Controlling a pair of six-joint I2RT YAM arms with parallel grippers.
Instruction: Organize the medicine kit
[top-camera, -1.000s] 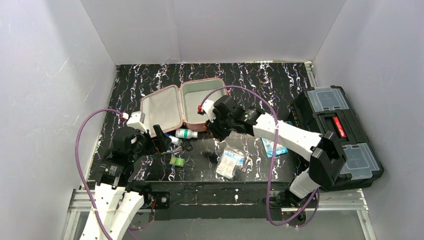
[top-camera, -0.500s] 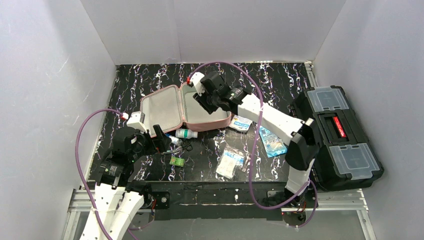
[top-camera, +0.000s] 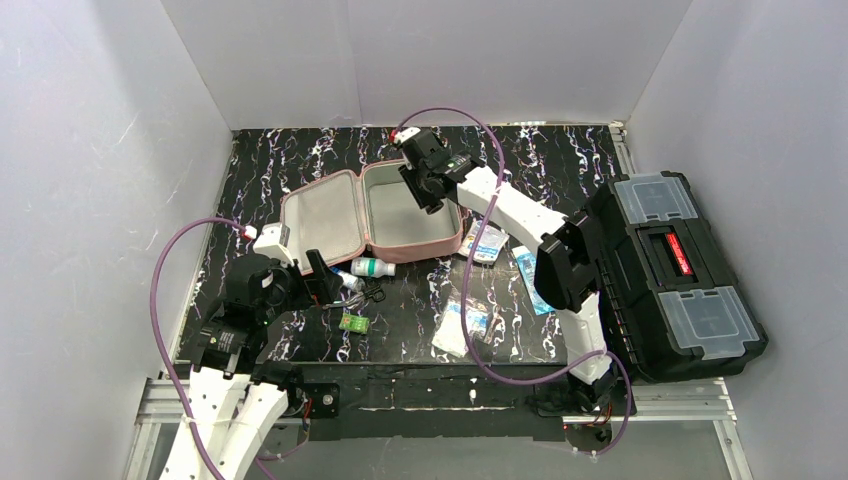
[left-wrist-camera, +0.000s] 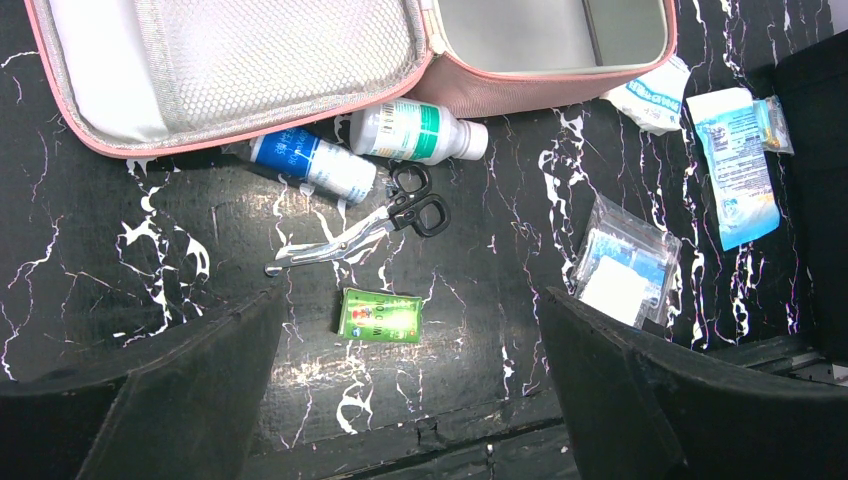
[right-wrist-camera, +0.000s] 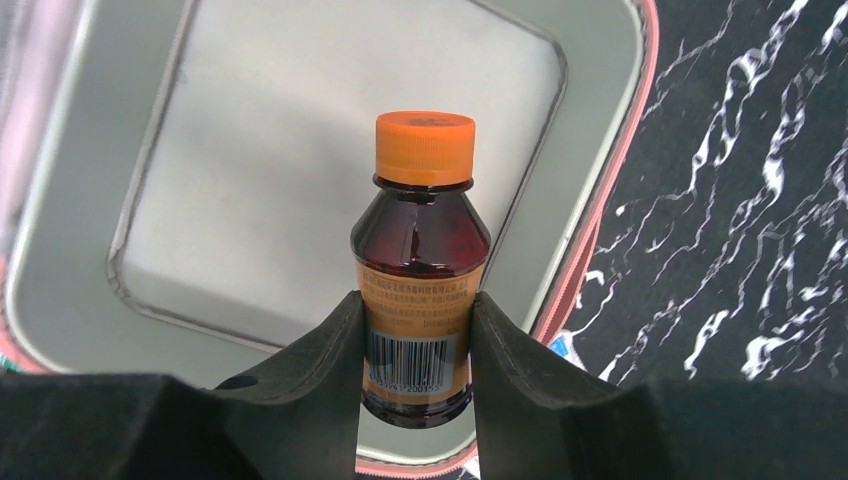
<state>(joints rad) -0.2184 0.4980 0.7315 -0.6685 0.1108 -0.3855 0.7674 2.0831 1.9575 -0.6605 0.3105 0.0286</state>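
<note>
Pink rounded-square soft zip medicine kit (top-camera: 420, 248) lies open at centre of the top view, grey lining up. Right gripper (right-wrist-camera: 417, 300) is clamped on a brown bottle (right-wrist-camera: 420, 235) with orange cap, over the kit's right half. Left gripper (top-camera: 320, 276), lower left, jaws spread wide and empty, above silver black-handled scissors (left-wrist-camera: 368, 234) and a small green packet (left-wrist-camera: 380, 316).

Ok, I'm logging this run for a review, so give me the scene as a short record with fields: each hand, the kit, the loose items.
right hand: shut on brown bottle with an orange cap, over the kit's deep half
left hand: open, empty, above green packet
medicine kit: open, deep half empty
loose on table: white bottle, blue-labelled bottle, scissors, clear zip bags, blue sachet
</note>
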